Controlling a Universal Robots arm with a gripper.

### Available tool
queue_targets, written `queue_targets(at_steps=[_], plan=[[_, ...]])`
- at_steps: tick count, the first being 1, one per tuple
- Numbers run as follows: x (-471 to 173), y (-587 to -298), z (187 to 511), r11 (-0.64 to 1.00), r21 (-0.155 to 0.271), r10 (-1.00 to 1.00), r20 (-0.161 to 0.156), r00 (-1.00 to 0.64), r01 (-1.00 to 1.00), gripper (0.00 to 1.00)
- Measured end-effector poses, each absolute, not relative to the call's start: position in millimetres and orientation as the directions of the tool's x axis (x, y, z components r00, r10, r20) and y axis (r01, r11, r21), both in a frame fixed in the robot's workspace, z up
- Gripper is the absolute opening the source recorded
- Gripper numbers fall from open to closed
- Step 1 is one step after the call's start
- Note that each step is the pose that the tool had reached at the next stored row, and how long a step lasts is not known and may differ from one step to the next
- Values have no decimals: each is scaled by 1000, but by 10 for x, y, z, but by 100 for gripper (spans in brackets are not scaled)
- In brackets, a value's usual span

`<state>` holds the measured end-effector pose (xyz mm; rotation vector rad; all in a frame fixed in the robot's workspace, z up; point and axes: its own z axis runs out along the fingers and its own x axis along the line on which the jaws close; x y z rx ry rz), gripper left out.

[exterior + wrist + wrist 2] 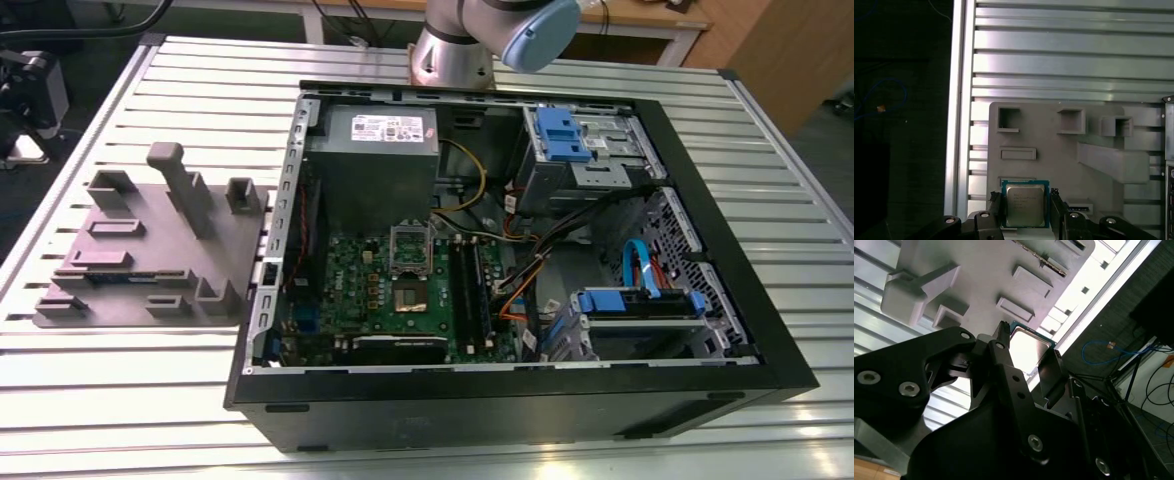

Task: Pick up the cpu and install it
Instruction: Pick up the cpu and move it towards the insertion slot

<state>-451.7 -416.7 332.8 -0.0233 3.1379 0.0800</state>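
**CPU held in the gripper above the parts fixture**

In the first wrist view the gripper [1025, 196] has its two black fingers [996, 207] closed against opposite edges of the cpu [1025, 205]. The chip sits silver lid up, clear of the grey parts fixture [1054, 165] beyond it. The print on the lid is too small to read.

In the exterior view the fixture, with its raised rectangular pockets, lies at 9 o'clock on the slatted metal table [134, 400]. The arm base [454, 50] stands at 12 o'clock. The open computer case [534, 410] spans the centre to 4 o'clock. Inside it are:
- a grey power supply [374, 170] at 11 o'clock, whose white label [386, 128] is illegible
- a blue-latched drive cage [577, 135] at 1 o'clock
- a green motherboard [360, 270] at 7 o'clock, with its processor socket [411, 292]
- a second drive bay [641, 305] at 4 o'clock
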Motion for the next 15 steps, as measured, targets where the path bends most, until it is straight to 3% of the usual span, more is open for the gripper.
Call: queue_targets(at_steps=[15], plan=[[-4517,-4167,3416,999,51,-15,-3,-1000,-15,47]])
